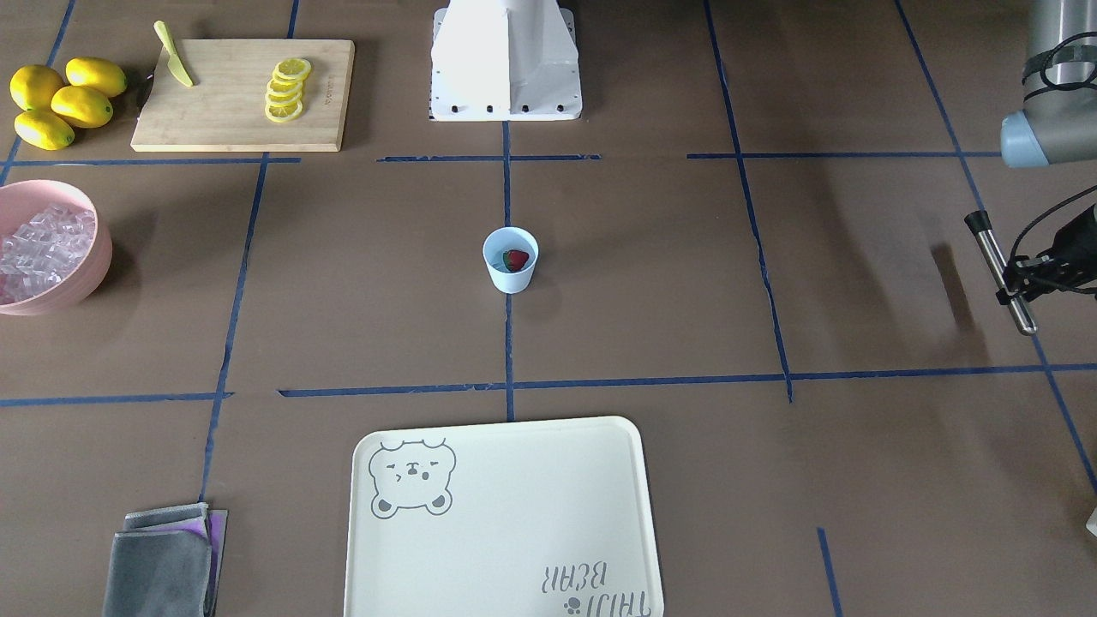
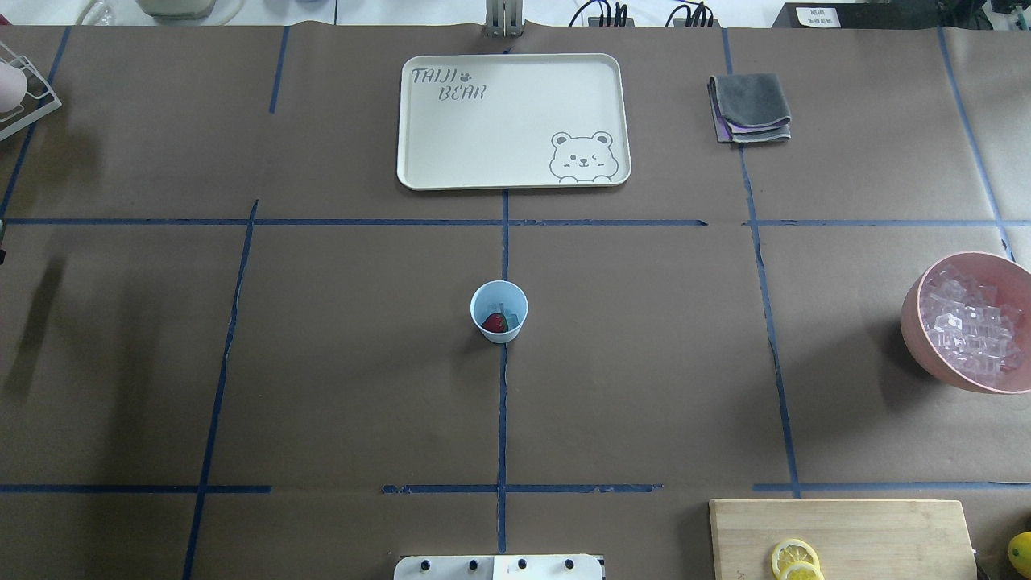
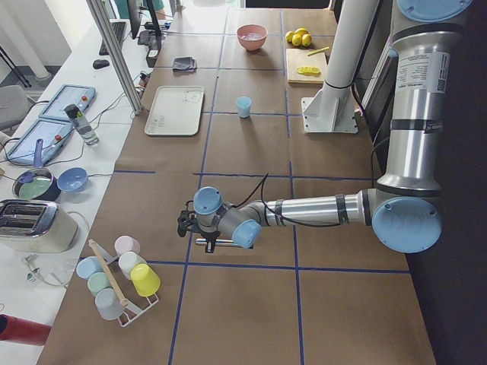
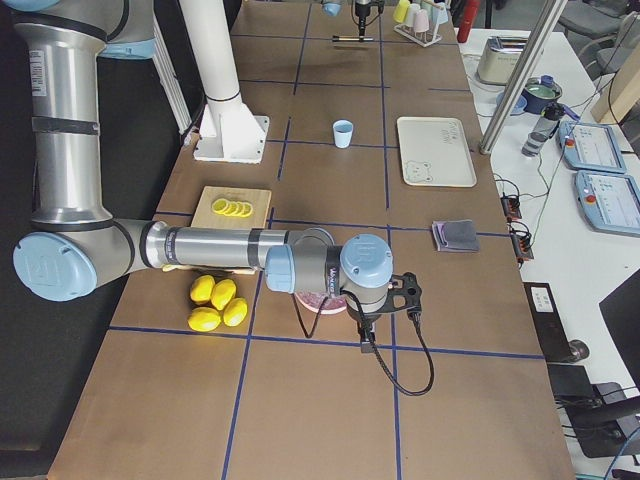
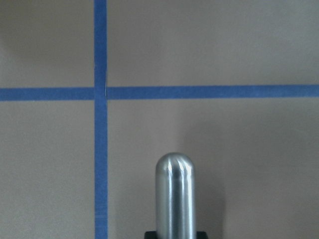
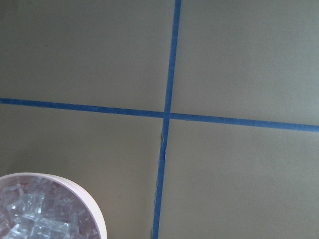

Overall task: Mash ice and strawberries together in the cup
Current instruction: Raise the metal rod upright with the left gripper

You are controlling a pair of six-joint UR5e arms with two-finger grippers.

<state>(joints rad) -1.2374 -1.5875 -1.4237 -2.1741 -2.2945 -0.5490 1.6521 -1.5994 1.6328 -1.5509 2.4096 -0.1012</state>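
Note:
The pale blue cup [image 1: 510, 260] [image 2: 498, 311] stands alone at the table's middle on a blue tape line. Inside it lie a red strawberry [image 2: 494, 323] [image 1: 515, 259] and a glassy piece of ice [image 2: 508, 309]. More ice fills the pink bowl [image 1: 90, 257] [image 6: 94, 214]. My left gripper [image 1: 1017, 278] hangs far to the robot's left of the cup, shut on a steel muddler [image 1: 1001, 272] [image 5: 175, 194]. My right gripper [image 4: 403, 295] hovers by the pink bowl. It shows only in the exterior right view, and it is open.
A wooden board [image 1: 231, 120] carries lemon slices [image 1: 287, 90] and a green knife [image 1: 174, 55], with whole lemons [image 1: 64, 101] beside it. A cream bear tray [image 1: 506, 523] and a grey cloth [image 1: 163, 561] lie on the operators' side. A rack of cups [image 3: 118, 277] stands beyond the left gripper.

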